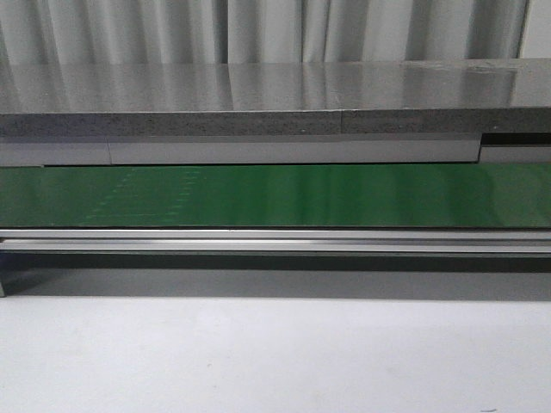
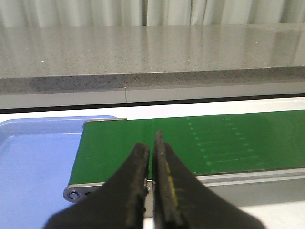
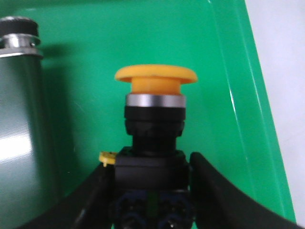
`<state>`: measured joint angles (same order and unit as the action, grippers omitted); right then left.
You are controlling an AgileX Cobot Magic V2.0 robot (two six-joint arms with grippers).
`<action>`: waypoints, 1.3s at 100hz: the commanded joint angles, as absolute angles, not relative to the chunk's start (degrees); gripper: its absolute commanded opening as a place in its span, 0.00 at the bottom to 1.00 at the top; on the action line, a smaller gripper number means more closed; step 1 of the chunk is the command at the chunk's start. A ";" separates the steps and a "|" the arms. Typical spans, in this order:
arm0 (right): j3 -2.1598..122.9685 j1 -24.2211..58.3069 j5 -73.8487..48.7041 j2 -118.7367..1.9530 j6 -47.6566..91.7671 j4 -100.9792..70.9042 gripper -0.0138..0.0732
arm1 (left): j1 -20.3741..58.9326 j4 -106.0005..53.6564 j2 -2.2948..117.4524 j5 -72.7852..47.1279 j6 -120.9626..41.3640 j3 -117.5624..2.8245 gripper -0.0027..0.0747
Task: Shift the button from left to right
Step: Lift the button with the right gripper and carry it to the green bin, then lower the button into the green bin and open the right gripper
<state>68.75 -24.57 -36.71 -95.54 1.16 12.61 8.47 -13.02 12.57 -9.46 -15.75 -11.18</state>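
Observation:
The button (image 3: 156, 76) has a round yellow-orange head, a silver ring and a black boxy body with blue and green marks. It shows only in the right wrist view, upright between the fingers of my right gripper (image 3: 150, 162), which close on both sides of its black body over a green tray (image 3: 224, 95). My left gripper (image 2: 151, 143) is shut and empty, with only a thin slit between its jaws, in front of the left end of the green conveyor belt (image 2: 214, 138). Neither gripper nor the button shows in the front view.
A blue tray (image 2: 33, 162) lies beside the belt's left end. A grey stone counter (image 2: 143, 52) runs behind the belt (image 1: 275, 196). The conveyor's metal roller end (image 3: 19, 95) stands beside the green tray. The white table (image 1: 275, 361) lies in front.

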 commanded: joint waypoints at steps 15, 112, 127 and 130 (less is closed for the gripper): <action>70.71 -25.73 -33.53 -98.08 5.30 10.14 0.32 | 8.75 -13.06 13.06 -5.24 -15.69 -12.75 0.04; 70.71 -25.73 -34.90 -104.14 12.05 1.64 0.67 | 8.75 -13.06 13.06 -5.24 -15.69 -12.75 0.04; 70.71 -25.73 -34.90 -104.14 11.99 1.64 0.67 | 8.75 -13.06 13.06 -5.24 -15.69 -12.75 0.04; 70.71 -25.73 -34.96 -104.08 11.99 1.64 0.67 | 8.75 -13.06 13.06 -5.24 -15.69 -12.75 0.04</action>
